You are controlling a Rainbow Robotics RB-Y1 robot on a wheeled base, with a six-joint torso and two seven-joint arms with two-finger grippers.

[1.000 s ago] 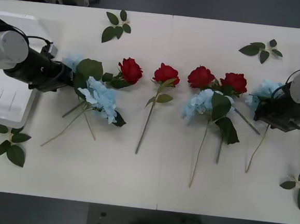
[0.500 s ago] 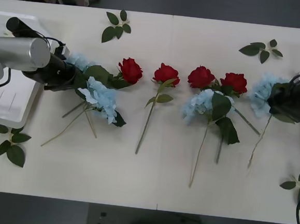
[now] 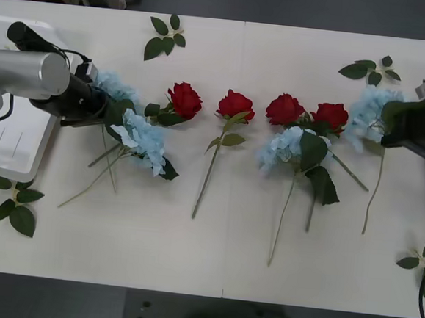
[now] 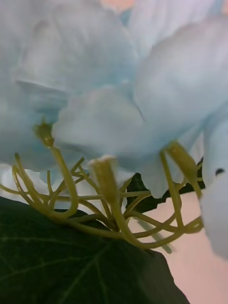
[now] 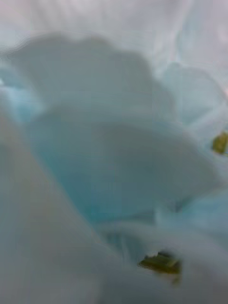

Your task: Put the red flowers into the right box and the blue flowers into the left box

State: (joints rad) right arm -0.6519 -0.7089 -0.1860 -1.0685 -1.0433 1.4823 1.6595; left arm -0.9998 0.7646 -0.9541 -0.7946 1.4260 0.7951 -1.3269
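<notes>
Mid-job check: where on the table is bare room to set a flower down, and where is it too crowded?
Bare table runs along the near edge below the stem tips, between the leaf sprig at left and the leaf sprig at right. Another free strip lies at the far edge, middle. The row of red flowers and blue flowers is crowded.

The blue flowers (image 3: 142,136) have thin, soft, matt petals like fabric, on pale green plastic-looking stalks. The red flowers (image 3: 236,104) look velvety and matt, with smooth dark green leaves. The table (image 3: 190,253) is smooth matt white, and the left box (image 3: 7,154) is translucent white plastic.
</notes>
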